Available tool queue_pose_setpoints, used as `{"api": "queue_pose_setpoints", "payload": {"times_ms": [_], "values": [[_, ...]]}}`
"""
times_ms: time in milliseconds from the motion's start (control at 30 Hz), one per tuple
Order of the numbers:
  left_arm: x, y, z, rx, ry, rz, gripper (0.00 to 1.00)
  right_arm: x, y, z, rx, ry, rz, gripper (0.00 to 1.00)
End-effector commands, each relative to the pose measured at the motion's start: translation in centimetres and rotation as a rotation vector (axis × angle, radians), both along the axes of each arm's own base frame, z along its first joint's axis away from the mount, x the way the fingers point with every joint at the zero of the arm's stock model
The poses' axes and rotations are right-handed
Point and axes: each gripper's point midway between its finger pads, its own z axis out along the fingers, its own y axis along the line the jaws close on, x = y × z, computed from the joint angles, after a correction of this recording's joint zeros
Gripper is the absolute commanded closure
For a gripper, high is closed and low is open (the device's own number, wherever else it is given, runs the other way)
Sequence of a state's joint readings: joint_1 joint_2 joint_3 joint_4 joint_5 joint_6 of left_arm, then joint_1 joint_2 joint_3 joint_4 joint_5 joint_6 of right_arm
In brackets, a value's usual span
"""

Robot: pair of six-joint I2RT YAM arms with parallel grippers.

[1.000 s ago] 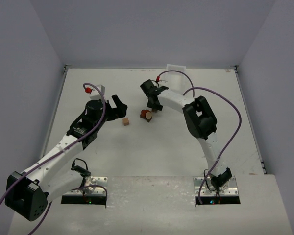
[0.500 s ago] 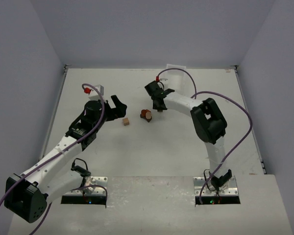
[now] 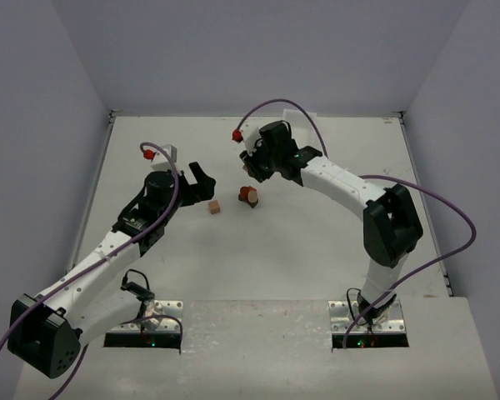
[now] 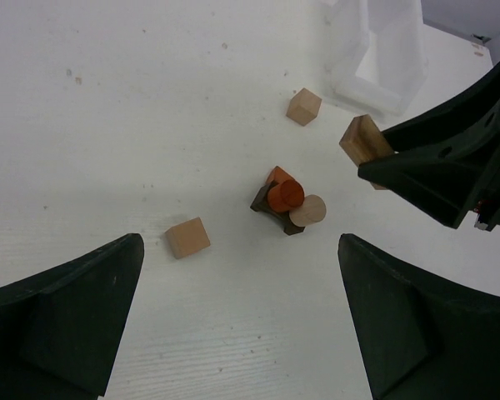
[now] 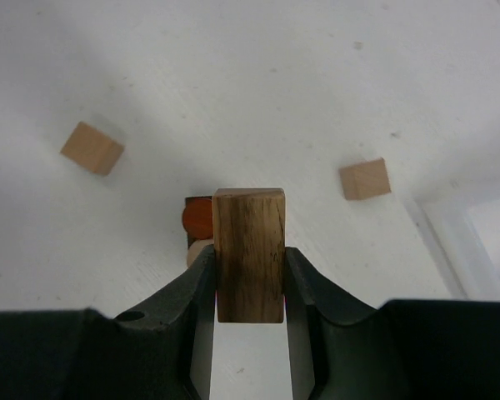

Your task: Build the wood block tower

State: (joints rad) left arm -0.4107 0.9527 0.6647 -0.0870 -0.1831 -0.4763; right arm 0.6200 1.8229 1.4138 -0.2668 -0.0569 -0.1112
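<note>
Behind the bar clamped in right fingers, the stack hides partly; left fingers apart.

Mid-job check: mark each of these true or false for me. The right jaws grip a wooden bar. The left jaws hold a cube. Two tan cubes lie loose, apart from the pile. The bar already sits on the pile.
1. The right gripper has its jaws shut on a wooden bar. True.
2. The left gripper holds a cube. False: its jaws are open and empty.
3. A tan cube and a second tan cube lie loose on the table, apart from the block pile. True.
4. The wooden bar already sits on the block pile. False: it is in the right jaws, off to one side of the pile.
</note>
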Motion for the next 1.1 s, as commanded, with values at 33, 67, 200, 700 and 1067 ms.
{"api": "queue_pose_setpoints", "payload": {"times_ms": [33, 67, 200, 700, 1067], "values": [[0.4, 0.6, 1.3, -0.017, -0.051, 0.03, 0.0, -2.1, 3.3, 0.6, -0.003, 0.036, 0.325, 0.87], [0.4, 0.7, 1.3, -0.015, -0.052, 0.037, 0.0, -2.1, 3.5, 0.4, -0.005, 0.044, 0.33, 0.87], [0.5, 1.2, 1.2, -0.009, -0.05, 0.064, 0.0, -2.7, 4.1, -0.9, -0.022, 0.073, 0.352, 0.86], [0.5, 1.6, 1.0, 0.004, -0.044, 0.081, 0.0, -0.9, 3.3, -4.4, -0.123, 0.121, 0.183, 0.82], [0.5, 1.9, 1.0, 0.0, -0.044, 0.108, 0.0, -0.8, 2.9, -5.3, -0.127, 0.141, 0.129, 0.8]]}}
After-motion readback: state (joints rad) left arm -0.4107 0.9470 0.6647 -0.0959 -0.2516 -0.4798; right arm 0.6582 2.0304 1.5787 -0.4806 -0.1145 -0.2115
